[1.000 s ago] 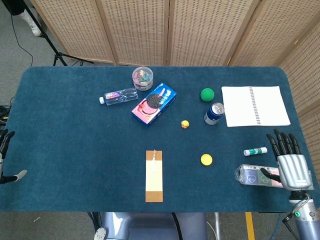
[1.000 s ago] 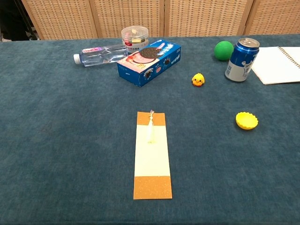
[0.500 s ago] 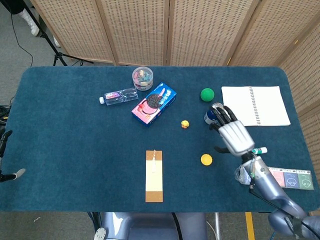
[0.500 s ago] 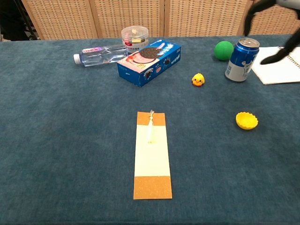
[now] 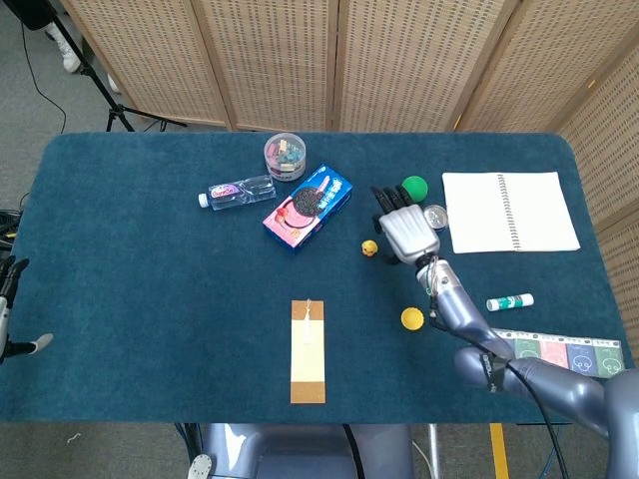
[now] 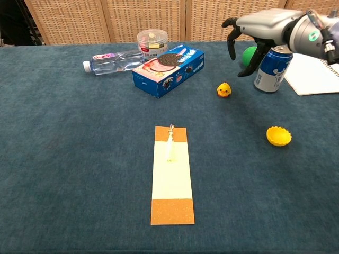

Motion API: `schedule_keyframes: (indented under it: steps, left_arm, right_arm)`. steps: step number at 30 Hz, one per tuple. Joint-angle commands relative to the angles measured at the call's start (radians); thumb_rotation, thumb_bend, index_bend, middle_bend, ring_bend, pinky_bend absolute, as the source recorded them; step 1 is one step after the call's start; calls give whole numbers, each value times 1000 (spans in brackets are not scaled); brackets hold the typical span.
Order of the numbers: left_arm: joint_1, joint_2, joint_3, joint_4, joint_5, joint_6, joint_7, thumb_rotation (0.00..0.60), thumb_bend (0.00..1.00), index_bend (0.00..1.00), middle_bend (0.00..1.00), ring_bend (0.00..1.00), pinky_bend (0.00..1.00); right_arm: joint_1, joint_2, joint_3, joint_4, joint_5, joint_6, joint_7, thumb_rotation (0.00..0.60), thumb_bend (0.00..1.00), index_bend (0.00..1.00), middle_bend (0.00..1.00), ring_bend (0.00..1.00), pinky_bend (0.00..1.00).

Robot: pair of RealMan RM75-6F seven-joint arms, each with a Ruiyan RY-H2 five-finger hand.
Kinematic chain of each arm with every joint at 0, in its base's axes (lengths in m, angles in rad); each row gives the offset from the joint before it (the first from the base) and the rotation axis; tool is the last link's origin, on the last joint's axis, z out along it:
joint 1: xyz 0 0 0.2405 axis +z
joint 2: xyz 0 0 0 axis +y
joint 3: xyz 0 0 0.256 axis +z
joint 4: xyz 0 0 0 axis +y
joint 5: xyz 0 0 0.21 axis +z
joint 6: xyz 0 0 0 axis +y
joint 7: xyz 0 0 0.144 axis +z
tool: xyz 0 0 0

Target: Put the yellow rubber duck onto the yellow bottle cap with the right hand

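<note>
The small yellow rubber duck stands upright on the blue table. The yellow bottle cap lies nearer the front, to the duck's right. My right hand hovers above and just right of the duck, fingers spread and curved downward, holding nothing. It does not touch the duck. My left hand shows only at the far left edge of the head view, off the table, fingers apart.
A blue can and green ball sit right under my right hand. A cookie box, water bottle and clear tub lie to the left. Notebook, glue stick and bookmark are nearby.
My right hand has swept from the table's front right corner up and leftward, past the cap, and now hangs over the can beside the duck. Duck and cap have not moved.
</note>
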Motion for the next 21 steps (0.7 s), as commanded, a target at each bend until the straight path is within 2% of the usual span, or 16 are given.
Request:
schedule_keyframes:
  steps: [1,9,21]
  left_arm:
    - [0,-1,-1,0,-2,0,2,600,0,0,0,0,0]
    - [-9,-13,0,-1,-21,-9,31,600,0,0,0,0,0]
    - [-8,-15,0,-3,-23,-4,34,600,0,0,0,0,0]
  right_arm:
    - [27,-53,-12,77,5,-36,38,600,234,463,0,0,0]
    - [66,-119,-17,192,15,-91,77,600,234,464,0,0,0]
    - [101,-152,-14,253,70,-116,51,600,260,463,0,0,0]
